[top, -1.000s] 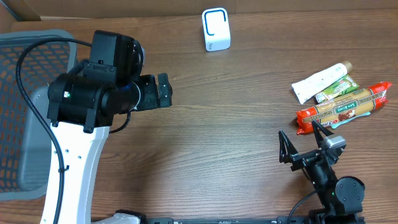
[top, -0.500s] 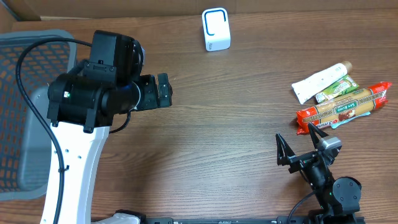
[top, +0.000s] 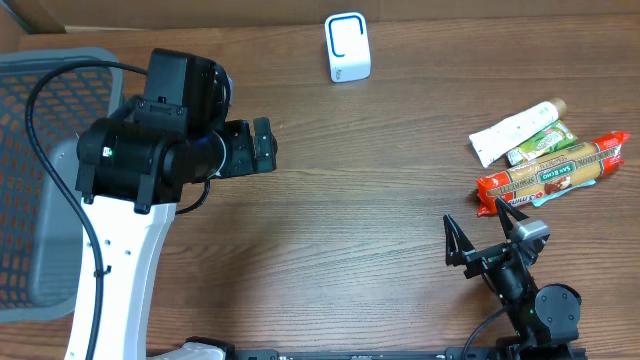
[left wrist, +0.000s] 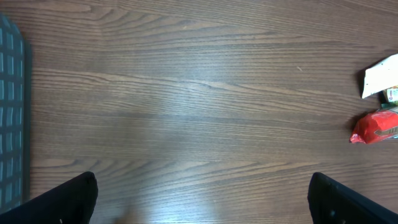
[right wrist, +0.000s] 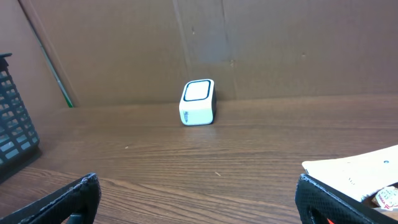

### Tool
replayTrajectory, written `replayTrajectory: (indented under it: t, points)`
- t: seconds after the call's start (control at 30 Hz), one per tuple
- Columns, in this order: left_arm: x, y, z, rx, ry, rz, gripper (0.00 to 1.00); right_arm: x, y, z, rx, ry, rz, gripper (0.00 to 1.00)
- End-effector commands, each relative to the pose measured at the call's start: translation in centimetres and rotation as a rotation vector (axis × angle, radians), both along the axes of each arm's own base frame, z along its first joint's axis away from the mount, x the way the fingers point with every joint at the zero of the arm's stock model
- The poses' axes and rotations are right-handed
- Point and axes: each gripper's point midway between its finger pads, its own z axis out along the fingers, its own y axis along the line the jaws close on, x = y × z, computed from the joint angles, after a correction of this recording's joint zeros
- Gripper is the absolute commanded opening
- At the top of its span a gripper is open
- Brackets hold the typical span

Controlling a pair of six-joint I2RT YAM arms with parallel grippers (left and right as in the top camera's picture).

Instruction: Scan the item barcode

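A white scanner box with a dark-rimmed window (top: pixel 347 47) stands upright at the far edge of the table; the right wrist view faces it (right wrist: pixel 198 102). The items lie in a cluster at the right: a white tube (top: pixel 515 131), a small green packet (top: pixel 543 142) and a long red package (top: pixel 552 176). My right gripper (top: pixel 478 218) hovers open just in front of the red package, holding nothing (right wrist: pixel 200 198). My left gripper (top: pixel 262 146) hangs open over the left-middle of the table, far from the items, looking down at bare wood (left wrist: pixel 202 200).
A grey mesh basket (top: pixel 40 170) sits at the table's left edge, beside the left arm. A brown cardboard wall (right wrist: pixel 261 37) backs the table behind the scanner. The red package (left wrist: pixel 376 127) and the white tube (left wrist: pixel 382 74) show at the right edge of the left wrist view.
My right gripper has shifted slightly to the left, staying open. The left arm and the items have not moved.
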Motion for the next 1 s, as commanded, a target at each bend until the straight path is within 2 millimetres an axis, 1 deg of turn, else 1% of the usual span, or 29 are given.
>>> replayTrajectory:
  t: [0.0,0.33,0.53,0.6,0.7,0.8,0.87,0.97]
  points:
    - [0.1,0.0,0.5,0.009,-0.02,-0.02,1.0,0.0,0.0,-0.2,0.0,-0.006,-0.005,1.0]
    - [0.1,0.0,0.5,0.009,-0.021,-0.019,0.99,0.0,0.0,-0.2,0.0,-0.006,-0.005,1.0]
    - [-0.9,0.2,1.8,-0.001,-0.065,-0.019,1.0,0.0,0.0,-0.2,0.0,-0.006,-0.005,1.0]
    - [-1.7,0.6,2.0,0.001,-0.079,-0.014,0.99,0.0,0.0,-0.2,0.0,-0.005,-0.005,1.0]
    - [-2.6,2.2,2.0,0.025,-0.11,0.035,1.0,0.0,0.0,-0.2,0.0,-0.006,-0.005,1.0]
    - [-2.6,3.5,1.7,-0.008,-0.201,0.086,0.99,0.0,0.0,-0.2,0.0,-0.006,-0.005,1.0]
    - [-2.1,4.2,1.2,-0.032,-0.298,0.114,1.0,0.0,0.0,-0.2,0.0,-0.006,-0.005,1.0]
    - [-1.8,4.7,0.3,-0.047,-0.471,0.121,1.0,0.0,0.0,-0.2,0.0,-0.006,-0.005,1.0]
